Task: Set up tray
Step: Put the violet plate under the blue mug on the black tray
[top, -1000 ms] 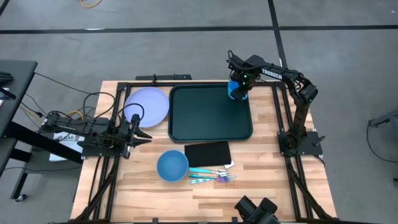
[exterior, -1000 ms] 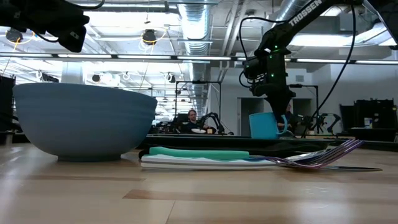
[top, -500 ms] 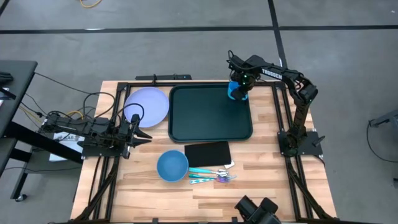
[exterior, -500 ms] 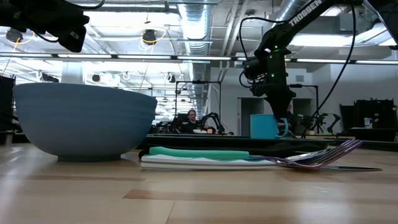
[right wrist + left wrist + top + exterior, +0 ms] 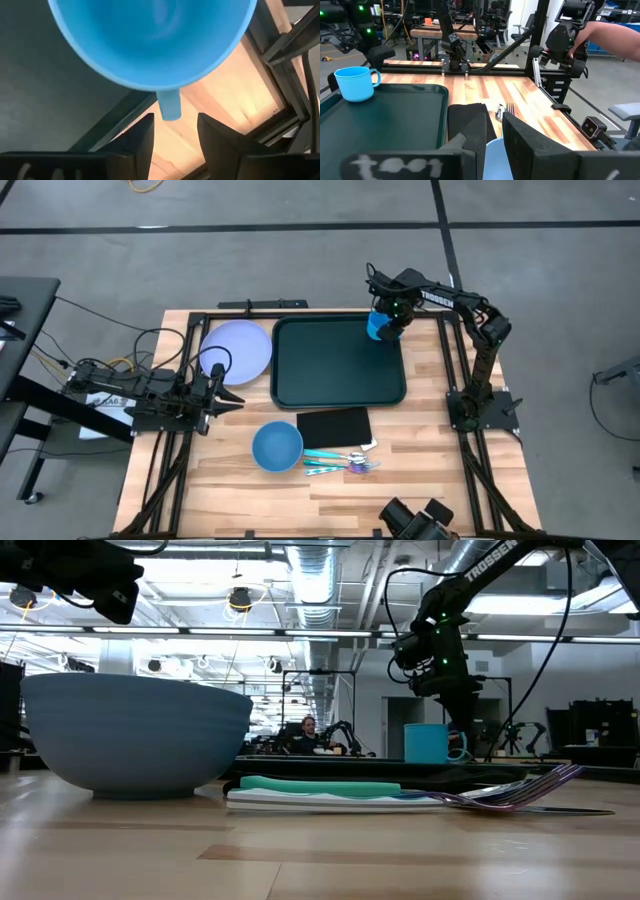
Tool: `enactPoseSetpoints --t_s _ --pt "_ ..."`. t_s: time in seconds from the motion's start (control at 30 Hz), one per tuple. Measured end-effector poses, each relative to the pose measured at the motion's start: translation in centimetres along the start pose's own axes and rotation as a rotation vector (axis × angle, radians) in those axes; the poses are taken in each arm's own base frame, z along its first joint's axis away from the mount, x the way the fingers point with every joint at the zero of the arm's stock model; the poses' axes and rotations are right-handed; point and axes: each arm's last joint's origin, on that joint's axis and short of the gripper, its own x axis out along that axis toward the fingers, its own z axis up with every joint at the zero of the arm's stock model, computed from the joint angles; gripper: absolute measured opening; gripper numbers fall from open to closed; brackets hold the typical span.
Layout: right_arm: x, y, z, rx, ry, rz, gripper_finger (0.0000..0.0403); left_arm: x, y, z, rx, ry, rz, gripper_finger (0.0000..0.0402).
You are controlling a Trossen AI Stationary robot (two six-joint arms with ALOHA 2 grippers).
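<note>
The dark green tray (image 5: pixel 335 365) lies at the table's far middle. A blue cup (image 5: pixel 378 326) stands upright on its bottom in the tray's far right corner (image 5: pixel 428 743). My right gripper (image 5: pixel 176 120) points down over the cup's handle (image 5: pixel 168 105), open, with a finger on either side of the handle and a gap to each. It also shows just above the cup in the high view (image 5: pixel 392 315). My left gripper (image 5: pixel 495 125) waits level at the table's left edge (image 5: pixel 228 385), with a narrow gap between its fingers and nothing in it.
A lavender plate (image 5: pixel 240 348) lies left of the tray. Near the front are a blue bowl (image 5: pixel 277 446), a black flat rectangle (image 5: pixel 334 425) and cutlery with teal handles (image 5: pixel 340 461). A person's arm (image 5: pixel 612 35) shows beyond the table's front edge.
My right gripper has opened and let go of the cup, staying over its handle. The cup, slightly tilted a second ago, now stands level on the tray.
</note>
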Motion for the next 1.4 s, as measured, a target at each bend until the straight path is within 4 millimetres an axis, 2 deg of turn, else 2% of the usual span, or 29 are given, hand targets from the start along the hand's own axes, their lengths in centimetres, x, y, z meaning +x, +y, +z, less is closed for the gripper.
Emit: enactPoseSetpoints --t_s 0.2,0.47,0.67,0.8,0.93,1.13,1.23,1.4 --pt "-1.1 0.7 0.4 -0.033 -0.035 -0.004 0.0151 0.0 0.0 0.0 0.000 0.000 0.000 0.0052" --pt "-5.6 1.9 0.9 -0.067 -0.153 -0.012 0.0145 0.0 0.0 0.0 0.001 -0.001 0.006 0.0052" --pt "-10.4 2.6 -0.7 -0.069 -0.514 0.108 0.0143 0.0 0.3 0.1 0.020 -0.011 0.102 0.0052" --pt "-12.5 2.7 -3.4 -0.028 -0.751 0.151 0.0146 0.0 0.5 -0.1 -0.056 -0.005 0.157 0.0052" --pt "-12.1 3.9 -6.5 -0.005 -0.885 0.182 0.0144 0.3 0.5 -0.6 -0.101 0.038 0.172 0.0052" --pt "-9.6 6.8 -10.5 0.038 -1.200 0.320 0.0142 1.7 1.0 -2.2 -0.128 0.043 0.333 0.0052" --pt "-8.5 8.6 -12.3 -0.012 -1.343 0.397 0.0144 2.3 0.9 -2.3 -0.159 0.074 0.319 0.0052" --pt "-6.6 11.1 -14.4 -0.139 -1.346 0.466 0.0145 2.9 0.4 -1.4 -0.177 0.151 0.210 0.0052"
